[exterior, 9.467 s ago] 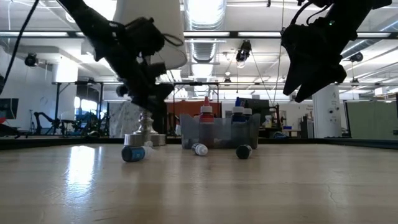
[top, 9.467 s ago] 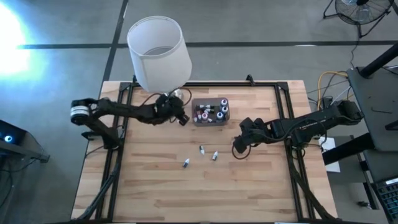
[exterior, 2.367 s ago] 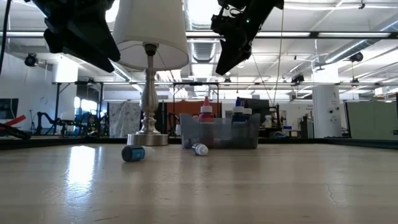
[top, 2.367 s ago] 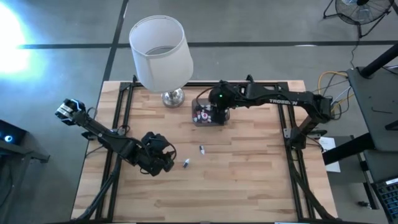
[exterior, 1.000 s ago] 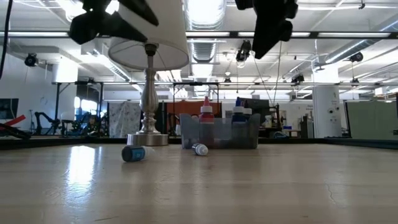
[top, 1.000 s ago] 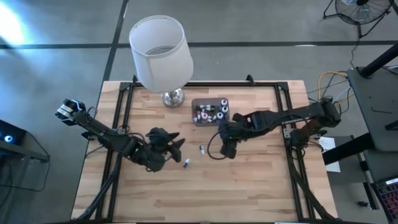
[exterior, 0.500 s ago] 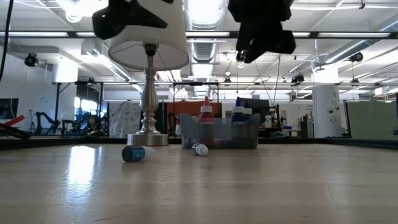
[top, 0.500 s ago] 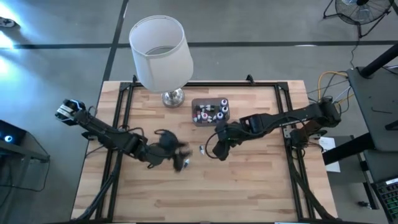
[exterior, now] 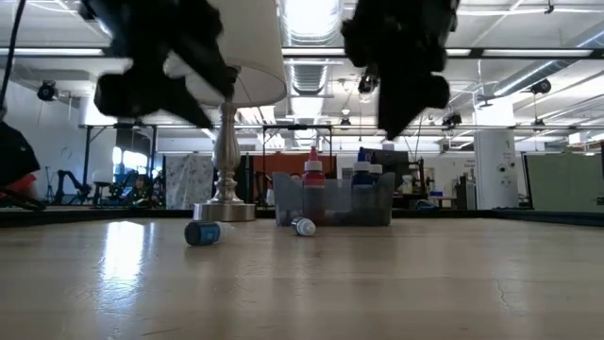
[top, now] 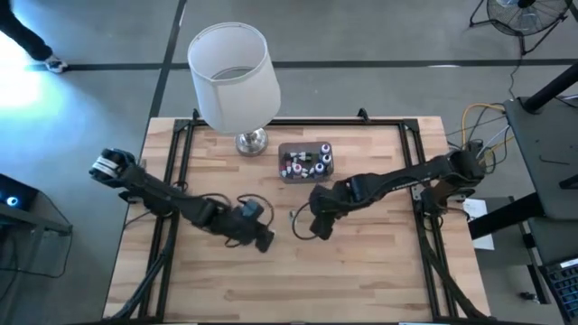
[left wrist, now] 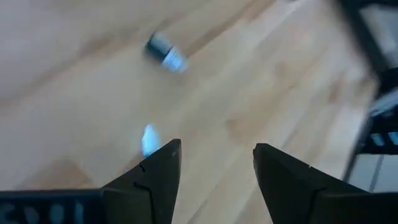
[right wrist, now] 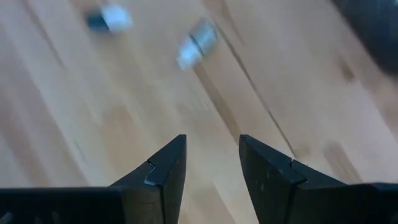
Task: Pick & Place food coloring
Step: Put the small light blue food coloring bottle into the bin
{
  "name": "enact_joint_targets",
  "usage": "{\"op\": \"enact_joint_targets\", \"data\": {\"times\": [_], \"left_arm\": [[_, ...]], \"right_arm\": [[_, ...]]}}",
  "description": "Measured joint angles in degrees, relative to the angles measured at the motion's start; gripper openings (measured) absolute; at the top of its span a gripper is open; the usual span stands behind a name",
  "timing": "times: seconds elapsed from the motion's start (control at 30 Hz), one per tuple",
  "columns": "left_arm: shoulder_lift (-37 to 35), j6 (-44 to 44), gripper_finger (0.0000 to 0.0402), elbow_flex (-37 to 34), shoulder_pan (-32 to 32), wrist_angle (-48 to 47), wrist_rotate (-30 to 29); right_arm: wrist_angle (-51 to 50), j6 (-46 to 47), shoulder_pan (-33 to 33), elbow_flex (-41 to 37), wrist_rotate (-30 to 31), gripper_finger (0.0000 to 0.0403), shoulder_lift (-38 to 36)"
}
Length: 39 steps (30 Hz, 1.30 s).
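Found wooden table [top: 361, 271] filling most of the high view, with black frame rails along its edges. Noted lamp [top: 230, 77] with white shade and chrome base standing at the far edge, left of centre. Logged left arm reaching in low from the table's left side, with left gripper [top: 260, 238] above the boards near the middle; in its wrist view [left wrist: 216, 149] saw both fingers [left wrist: 158, 174] well apart with only bare wood between them. Logged right arm stretched in from the right side, with right gripper [top: 316, 227] just right of the left one; in its wrist view [right wrist: 211, 140] saw fingers [right wrist: 165, 168] likewise parted and clamped on nothing. Found translucent grey box [top: 305, 162] just right of the lamp base, holding upright food coloring bottles [exterior: 312, 172], red and blue caps showing over its wall. Counted two loose bottles lying on their sides in front of the box: bluish bottle [exterior: 202, 232] nearer the lamp side, seen as a blue spot [left wrist: 149, 138] just beside a left fingertip; whitish-capped bottle [exterior: 302, 226] close to the box front, between the two grippers in the high view [top: 293, 217]. Could not tell from the high view whether the bluish bottle sits directly under the left gripper.
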Motion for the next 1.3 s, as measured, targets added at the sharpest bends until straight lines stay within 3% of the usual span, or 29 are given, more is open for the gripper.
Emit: {"op": "enact_joint_targets", "data": {"times": [0.17,0.27,0.53,0.73,1.3], "left_arm": [[6.7,-2.7,0.0178,1.4,4.8,-0.4,10.6],[10.5,-2.0,0.0178,4.6,5.7,-3.6,11.6],[19.2,1.7,0.0178,15.5,6.3,-22.7,11.5],[22.0,5.8,0.0178,19.8,7.8,-22.2,11.3],[25.2,5.0,0.0177,17.6,9.2,-18.8,14.6]], "right_arm": [[-9.0,-0.5,1.0,-1.3,1.1,0.0153,-0.4],[-12.0,0.6,1.5,-3.3,2.2,0.0157,-1.8],[-11.7,5.2,1.7,-11.1,2.6,0.0150,-6.0],[-9.5,8.2,1.8,-16.1,2.6,0.0142,-7.9],[-8.0,8.2,2.5,-17.5,3.4,0.0131,-8.5]]}}
